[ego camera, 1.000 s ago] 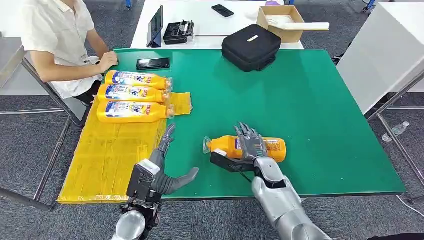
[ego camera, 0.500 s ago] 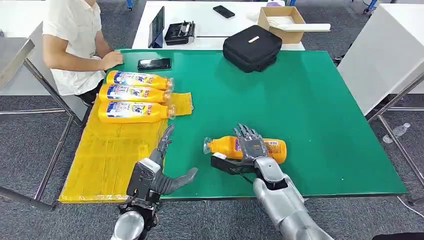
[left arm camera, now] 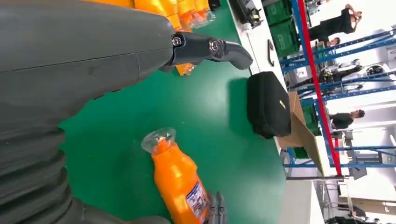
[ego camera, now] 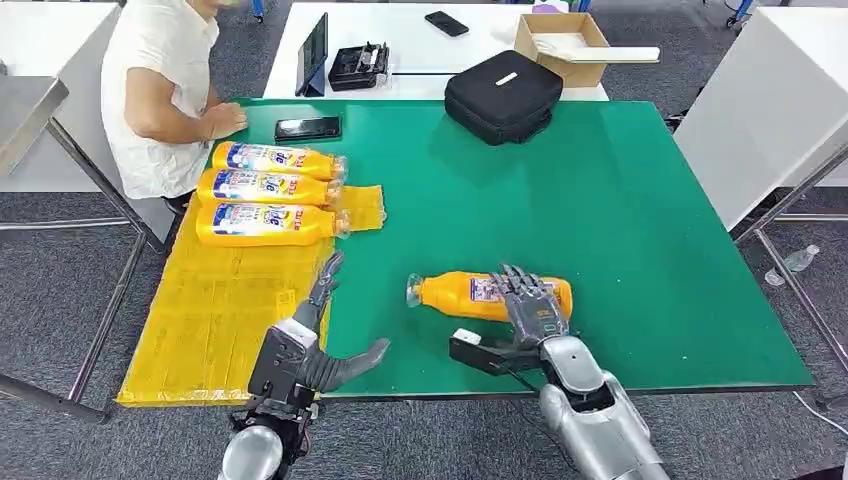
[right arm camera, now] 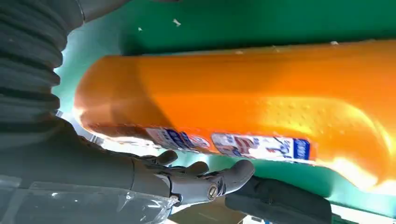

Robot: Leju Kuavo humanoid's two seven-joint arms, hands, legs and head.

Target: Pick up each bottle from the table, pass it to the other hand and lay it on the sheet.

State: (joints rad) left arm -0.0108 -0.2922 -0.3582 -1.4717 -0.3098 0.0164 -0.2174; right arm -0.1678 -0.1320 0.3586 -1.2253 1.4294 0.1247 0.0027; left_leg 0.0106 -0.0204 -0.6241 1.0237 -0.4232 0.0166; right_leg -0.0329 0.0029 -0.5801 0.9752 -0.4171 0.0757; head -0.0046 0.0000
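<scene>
**Right hand over a lying bottle, left hand waiting at the sheet's edge**

The green table (ego camera: 620, 200) takes most of the room in front of the robot. On its left side lies the yellow sheet (ego camera: 210, 320), which hangs a little over the table edge. Behind the green table stands a white table (ego camera: 400, 30) with a cardboard box (ego camera: 560, 40) and a phone on it. A person in a white shirt (ego camera: 160, 90) sits at the far left corner, one hand resting on the green cloth near a dark phone (ego camera: 307, 127). A black case (ego camera: 503, 95) lies at the far side of the green table.

Three orange bottles (ego camera: 265, 190) lie side by side on the far part of the sheet, their caps pointing to the right. Each has a blue and white label; the writing is too small to read.

The fourth orange bottle (ego camera: 480, 296) lies on its side on the bare green cloth, near the front edge, well apart from the sheet, with its clear cap to the left. Its label is also blue and white, and I cannot read it, even in the close right wrist view.

The right hand (ego camera: 530, 310) is over the base end of this bottle. Its fingers (ego camera: 525, 290) are spread and lie across the label, the thumb stretched out on the near side; the hand does not close around the bottle.

The left hand (ego camera: 315, 345) is at the sheet's right edge, holding nothing, fingers straight and thumb spread wide.
</scene>
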